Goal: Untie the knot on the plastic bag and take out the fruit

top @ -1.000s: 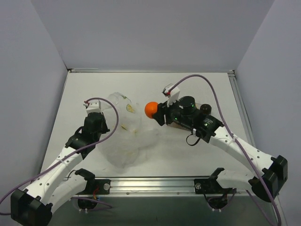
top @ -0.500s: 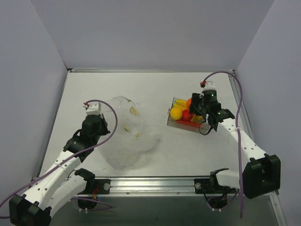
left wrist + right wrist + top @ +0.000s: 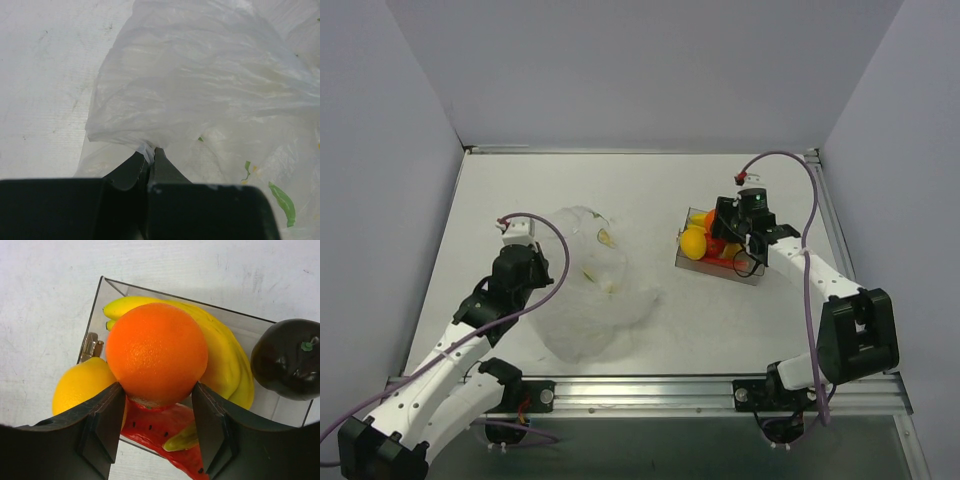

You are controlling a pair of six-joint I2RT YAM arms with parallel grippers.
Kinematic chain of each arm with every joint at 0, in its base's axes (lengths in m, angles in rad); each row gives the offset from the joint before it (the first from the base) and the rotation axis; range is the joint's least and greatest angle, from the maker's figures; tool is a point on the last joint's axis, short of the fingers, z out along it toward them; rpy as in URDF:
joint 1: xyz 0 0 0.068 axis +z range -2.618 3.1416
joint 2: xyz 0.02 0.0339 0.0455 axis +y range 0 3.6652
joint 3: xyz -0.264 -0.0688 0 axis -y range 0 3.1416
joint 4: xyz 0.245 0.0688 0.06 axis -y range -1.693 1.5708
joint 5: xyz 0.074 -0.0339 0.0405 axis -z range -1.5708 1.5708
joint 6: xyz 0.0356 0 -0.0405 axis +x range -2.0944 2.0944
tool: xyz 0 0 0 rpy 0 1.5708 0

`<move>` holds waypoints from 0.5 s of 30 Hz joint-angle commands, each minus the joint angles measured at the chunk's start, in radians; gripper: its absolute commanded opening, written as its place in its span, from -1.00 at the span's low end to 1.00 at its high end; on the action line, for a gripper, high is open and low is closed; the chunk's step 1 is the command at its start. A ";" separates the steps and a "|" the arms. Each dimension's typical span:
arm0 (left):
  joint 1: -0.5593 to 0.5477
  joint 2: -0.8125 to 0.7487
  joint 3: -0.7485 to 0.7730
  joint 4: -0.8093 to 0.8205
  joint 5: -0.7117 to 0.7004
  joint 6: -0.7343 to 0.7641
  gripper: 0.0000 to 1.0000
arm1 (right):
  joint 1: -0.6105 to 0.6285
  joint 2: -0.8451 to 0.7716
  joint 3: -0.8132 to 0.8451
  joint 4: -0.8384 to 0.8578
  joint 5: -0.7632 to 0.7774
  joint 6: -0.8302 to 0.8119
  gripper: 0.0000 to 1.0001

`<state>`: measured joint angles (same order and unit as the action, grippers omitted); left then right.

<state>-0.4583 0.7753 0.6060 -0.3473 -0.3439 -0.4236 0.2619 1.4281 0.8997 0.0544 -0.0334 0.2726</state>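
The plastic bag (image 3: 590, 290) lies crumpled and translucent left of centre; no knot shows on it. My left gripper (image 3: 542, 272) is shut on a bunched edge of the bag (image 3: 210, 90), pinched at the fingertips (image 3: 159, 156). My right gripper (image 3: 157, 405) is opening around the orange ball (image 3: 157, 352) and lets it go onto the things in the clear box (image 3: 100, 305). In the box lie the yellow banana (image 3: 220, 355), the yellow ball (image 3: 80, 387), the red piece (image 3: 160, 425) and the dark ball (image 3: 287, 360). From above, the right gripper (image 3: 720, 225) is over the box (image 3: 715, 268).
The box stands at the right of the white table, about a hand's width from the bag. A metal clasp (image 3: 91, 346) sits on the box's left wall. Grey walls close the table on three sides.
My right arm has carried the orange ball from beside the bag to over the box at the right. The bag has sagged flatter. My left arm has barely moved.
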 commanded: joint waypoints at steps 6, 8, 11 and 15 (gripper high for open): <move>0.004 -0.021 -0.003 0.054 -0.024 0.013 -1.00 | 0.017 -0.054 -0.007 -0.050 -0.031 0.002 0.58; 0.006 -0.022 -0.003 0.053 -0.032 0.009 -0.96 | 0.017 -0.087 -0.008 -0.079 -0.028 0.000 0.75; 0.006 -0.024 -0.005 0.053 -0.041 0.009 -0.83 | 0.023 -0.150 -0.010 -0.113 -0.010 0.007 0.89; 0.009 -0.030 -0.006 0.053 -0.047 0.006 -0.60 | 0.027 -0.254 0.004 -0.191 0.012 0.020 1.00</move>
<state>-0.4564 0.7647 0.6006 -0.3408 -0.3683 -0.4225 0.2832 1.2713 0.8894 -0.0639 -0.0540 0.2775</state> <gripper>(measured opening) 0.180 0.988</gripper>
